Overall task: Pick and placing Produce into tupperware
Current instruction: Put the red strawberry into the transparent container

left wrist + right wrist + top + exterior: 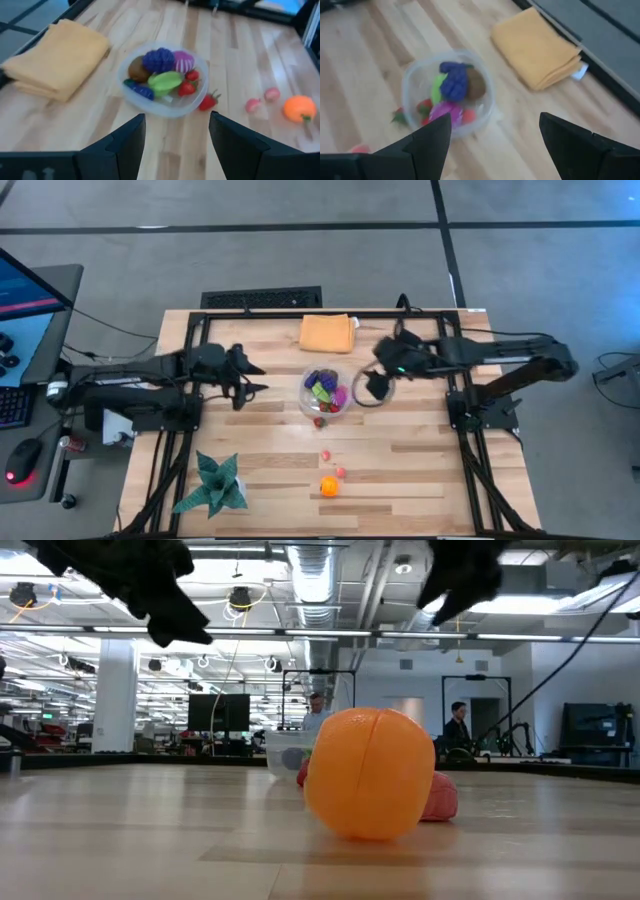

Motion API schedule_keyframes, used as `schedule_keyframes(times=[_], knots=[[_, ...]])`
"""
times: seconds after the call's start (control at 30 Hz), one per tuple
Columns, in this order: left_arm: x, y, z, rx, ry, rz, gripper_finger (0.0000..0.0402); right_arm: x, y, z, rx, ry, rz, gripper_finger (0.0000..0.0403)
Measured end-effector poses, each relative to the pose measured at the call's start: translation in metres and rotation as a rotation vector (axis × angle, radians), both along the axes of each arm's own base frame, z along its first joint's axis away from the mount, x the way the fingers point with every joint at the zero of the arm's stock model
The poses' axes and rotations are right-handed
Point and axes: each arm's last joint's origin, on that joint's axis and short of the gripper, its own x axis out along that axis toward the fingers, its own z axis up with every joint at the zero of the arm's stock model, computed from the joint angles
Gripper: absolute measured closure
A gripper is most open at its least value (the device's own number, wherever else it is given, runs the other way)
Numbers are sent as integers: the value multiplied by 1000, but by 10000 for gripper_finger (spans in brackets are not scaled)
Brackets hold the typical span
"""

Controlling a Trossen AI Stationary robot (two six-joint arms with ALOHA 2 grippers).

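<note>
High view: tupperware (327, 392) between pincers.

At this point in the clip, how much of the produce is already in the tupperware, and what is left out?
Mostly done: the tupperware holds a brown, a purple, a green, a magenta and some red pieces. In hand: nothing; the left gripper and the right gripper are both open and empty, on either side of it. Left on the table: a strawberry at the rim, two small pink pieces and the orange.
</note>
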Motion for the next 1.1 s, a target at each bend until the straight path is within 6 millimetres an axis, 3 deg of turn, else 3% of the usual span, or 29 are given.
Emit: schedule_keyframes(times=[0.13, 0.3, 0.5, 0.87, 1.1], knots=[[15, -11, -10, -2, -73, 22, 194, -36, 15, -14, 34, -91, 11, 79], [31, -24, -29, -26, -4, 23, 194, -78, 30, -31, 70, -193, -2, 79], [58, -38, -50, -69, 26, 4, 194, -113, 39, -42, 94, -333, -13, 79], [94, -81, -97, -73, 116, -119, 194, -131, 49, -49, 104, -364, 62, 79], [117, -93, -116, -33, 146, -96, 194, -132, 52, -51, 102, -348, 87, 79]])
